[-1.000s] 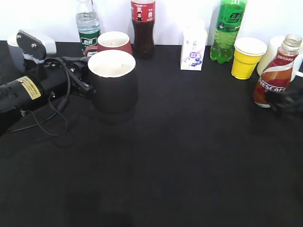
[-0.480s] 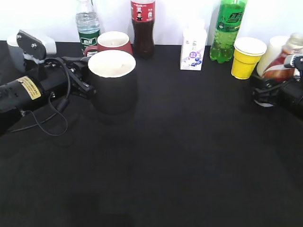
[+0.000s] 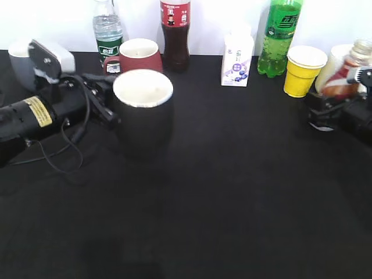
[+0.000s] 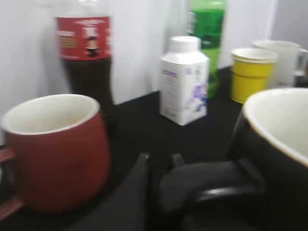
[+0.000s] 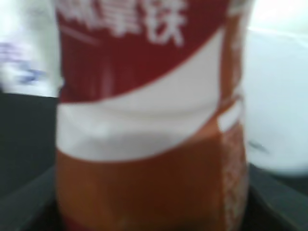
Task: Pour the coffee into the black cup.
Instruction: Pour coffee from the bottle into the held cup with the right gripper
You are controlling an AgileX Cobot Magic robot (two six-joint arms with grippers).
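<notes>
The black cup [image 3: 143, 116], matte with a white inside, is upright at the left of the black table [image 3: 232, 192]. My left gripper [image 3: 110, 109] is shut on its loop handle [image 4: 207, 185]; the cup's rim fills the right of the left wrist view [image 4: 279, 144], beside the gripper [image 4: 160, 161]. The coffee bottle [image 3: 347, 75], with its red-orange and white label, leans at the far right. My right gripper [image 3: 323, 114] is shut around its lower body. The bottle [image 5: 144, 120] fills the blurred right wrist view, so only dark finger edges show at the bottom corners.
Along the back wall stand a water bottle [image 3: 108, 32], a dark-red mug [image 3: 139, 55], a cola bottle [image 3: 175, 35], a white carton [image 3: 237, 58], a green bottle [image 3: 280, 38], a yellow cup [image 3: 303, 70] and a white mug [image 3: 336, 58]. A grey mug [image 3: 20, 61] sits far left.
My left gripper has carried the black cup a little to the right and forward. A second ago the coffee bottle stood free; my right gripper has closed on it and it now leans farther back.
</notes>
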